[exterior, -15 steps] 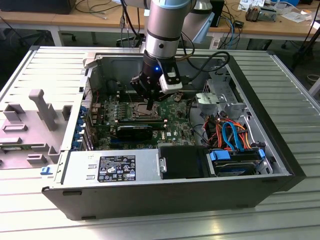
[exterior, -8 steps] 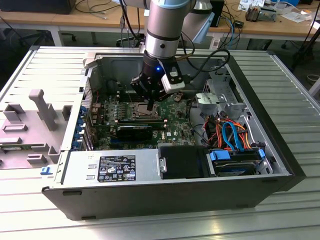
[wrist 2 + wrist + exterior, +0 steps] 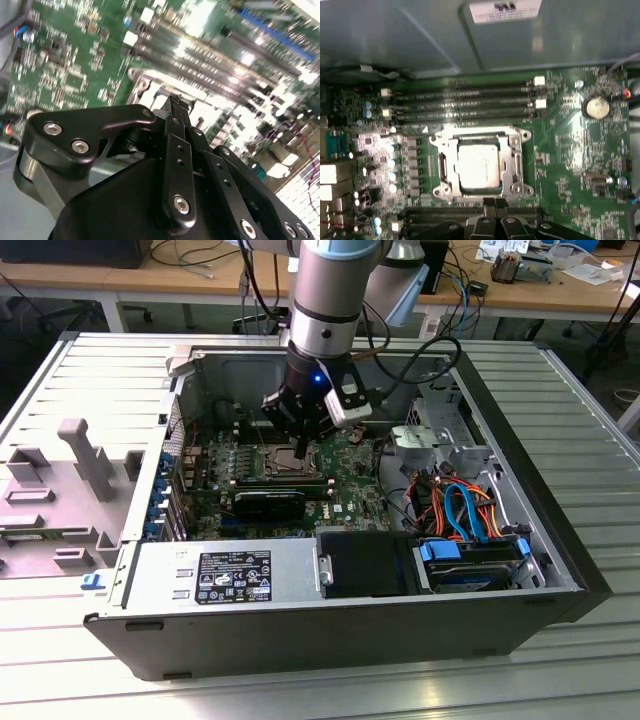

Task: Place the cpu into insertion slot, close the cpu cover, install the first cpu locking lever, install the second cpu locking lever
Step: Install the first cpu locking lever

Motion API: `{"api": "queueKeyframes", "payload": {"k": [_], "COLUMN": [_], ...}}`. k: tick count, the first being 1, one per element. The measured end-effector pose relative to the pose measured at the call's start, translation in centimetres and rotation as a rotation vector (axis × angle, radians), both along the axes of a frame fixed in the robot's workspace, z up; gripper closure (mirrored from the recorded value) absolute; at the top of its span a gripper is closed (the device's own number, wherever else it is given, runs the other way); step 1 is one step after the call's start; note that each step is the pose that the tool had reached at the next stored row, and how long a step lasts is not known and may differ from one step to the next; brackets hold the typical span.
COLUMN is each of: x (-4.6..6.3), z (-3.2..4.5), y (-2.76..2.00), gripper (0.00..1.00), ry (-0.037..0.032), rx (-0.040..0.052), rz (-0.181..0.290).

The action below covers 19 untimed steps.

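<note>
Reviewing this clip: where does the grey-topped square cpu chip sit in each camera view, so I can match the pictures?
Exterior view: the grey-topped square cpu chip lies on the green motherboard, directly under the black gripper.
First wrist view: cpu mid-frame, inside the silvery square cpu cover.
Second wrist view: cannot tell; the gripper fronts a silvery frame.
Shared landmark: the long parallel memory slots beside the socket.

The computer case point(image 3: 330, 640) lies open on the table point(image 3: 590, 440), filling the exterior view's middle. The gripper point(image 3: 302, 450) hangs over the frame's centre, just above the insertion slot point(image 3: 283, 461). In the first wrist view the cpu point(image 3: 477, 165) sits in the slot, under the cpu cover point(image 3: 512, 159).
</note>
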<state>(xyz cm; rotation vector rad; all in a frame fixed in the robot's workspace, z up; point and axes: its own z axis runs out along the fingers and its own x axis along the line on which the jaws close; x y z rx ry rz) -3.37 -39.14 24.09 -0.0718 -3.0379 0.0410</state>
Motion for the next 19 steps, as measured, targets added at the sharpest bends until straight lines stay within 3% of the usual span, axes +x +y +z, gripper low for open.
{"api": "queueKeyframes", "payload": {"k": [1,2,6,11,13,15,16,19], "x": [0.00,0.00,0.00,0.00,0.00,0.00,0.00,-0.02], "z": [0.00,0.00,0.00,-0.01,-0.04,-0.05,-0.06,-0.06], "y": [0.00,0.00,-0.01,0.00,0.00,0.00,0.00,0.00], "gripper": [0.89,0.89,0.89,0.89,0.89,0.89,0.89,0.89], "ry": [0.0000,0.0001,0.0014,0.0008,-0.0403,-0.0684,-0.0713,-0.0713], "rx": [0.0288,0.0400,0.0403,0.0402,0.0387,0.0376,0.0377,0.0375], "rz": [0.004,0.012,0.072,0.076,0.077,0.078,0.078,0.078]}}
